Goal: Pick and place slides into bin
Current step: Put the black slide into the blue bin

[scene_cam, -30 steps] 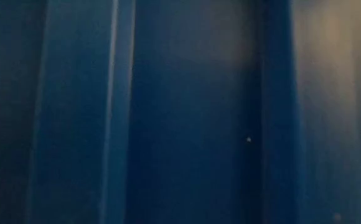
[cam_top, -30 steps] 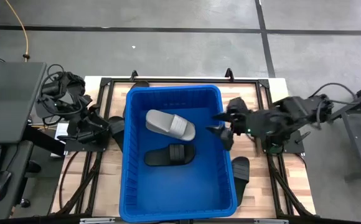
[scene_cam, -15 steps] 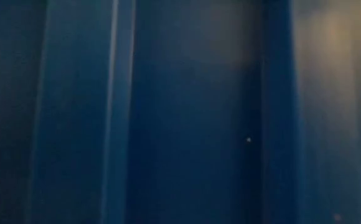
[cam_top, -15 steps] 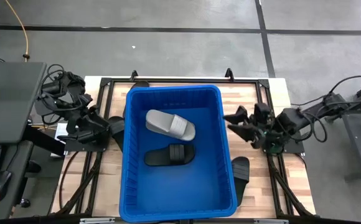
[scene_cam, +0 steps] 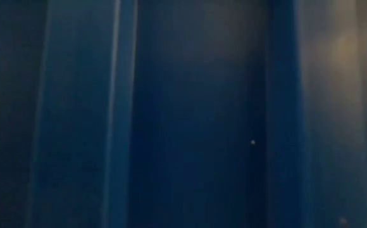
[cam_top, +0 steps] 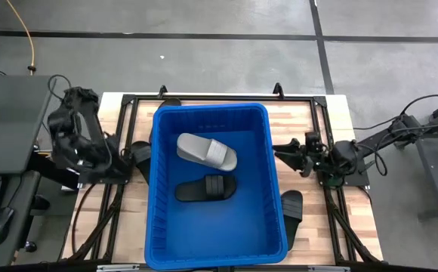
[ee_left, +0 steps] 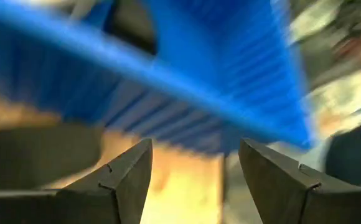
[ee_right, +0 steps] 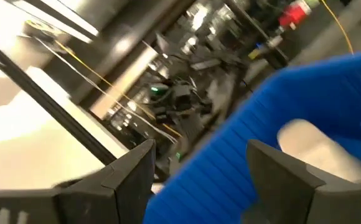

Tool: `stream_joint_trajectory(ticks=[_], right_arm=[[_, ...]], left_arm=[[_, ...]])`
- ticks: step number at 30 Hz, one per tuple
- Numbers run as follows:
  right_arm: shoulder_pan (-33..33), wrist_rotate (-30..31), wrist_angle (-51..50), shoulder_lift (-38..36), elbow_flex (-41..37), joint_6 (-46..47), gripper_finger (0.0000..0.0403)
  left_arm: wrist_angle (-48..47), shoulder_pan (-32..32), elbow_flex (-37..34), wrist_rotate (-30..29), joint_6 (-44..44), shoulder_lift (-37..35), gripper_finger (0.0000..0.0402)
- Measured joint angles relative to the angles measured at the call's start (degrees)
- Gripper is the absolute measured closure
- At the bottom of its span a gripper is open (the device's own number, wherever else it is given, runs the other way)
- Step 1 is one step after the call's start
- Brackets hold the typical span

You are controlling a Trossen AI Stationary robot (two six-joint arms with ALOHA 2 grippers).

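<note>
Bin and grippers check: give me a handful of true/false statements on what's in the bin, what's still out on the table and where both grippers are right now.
1. Two slides lie in the bin, a grey slide and a black slide. True.
2. The right gripper holds a slide over the bin. False: it is open and empty, outside the bin's right wall.
3. A black slide on the table lies to the right of the bin. True.
4. The left gripper is shut. False: its fingers stand apart, empty, facing the bin's outer wall.
5. The bin lies tipped on its side. False: it stands upright, open side up.
</note>
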Motion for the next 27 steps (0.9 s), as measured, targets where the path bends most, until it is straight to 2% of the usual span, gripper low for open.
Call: stream_joint_trajectory(ticks=[4, 9, 15, 19, 22, 27], right_arm=[[0.0, 0.3, -3.8, 0.0, 0.0, 3.3, 0.0162], [0.0, -0.1, -8.7, 0.0, 0.0, 8.2, 0.0162], [0.0, -0.3, -14.3, 0.0, 0.0, 14.8, 0.0164], [0.0, -0.4, -14.7, 0.0, 0.0, 15.5, 0.0162], [0.0, -0.5, -14.8, 0.0, 0.0, 14.4, 0.0162], [0.0, -0.5, -14.9, 0.0, 0.0, 14.3, 0.0164]], left_arm=[[-5.6, 0.0, 0.2, 3.6, -4.5, 7.1, 0.0172], [-9.2, 0.0, 0.3, 0.8, -4.3, 15.6, 0.0172], [-15.6, 0.0, 0.3, 2.0, -6.7, 23.7, 0.0172], [-15.3, 0.1, -0.7, 1.0, -7.7, 25.8, 0.0172], [-14.9, 0.1, -3.7, 1.5, -12.5, 26.4, 0.0172], [-7.9, 2.4, -6.5, -0.3, -16.3, 27.8, 0.0172]])
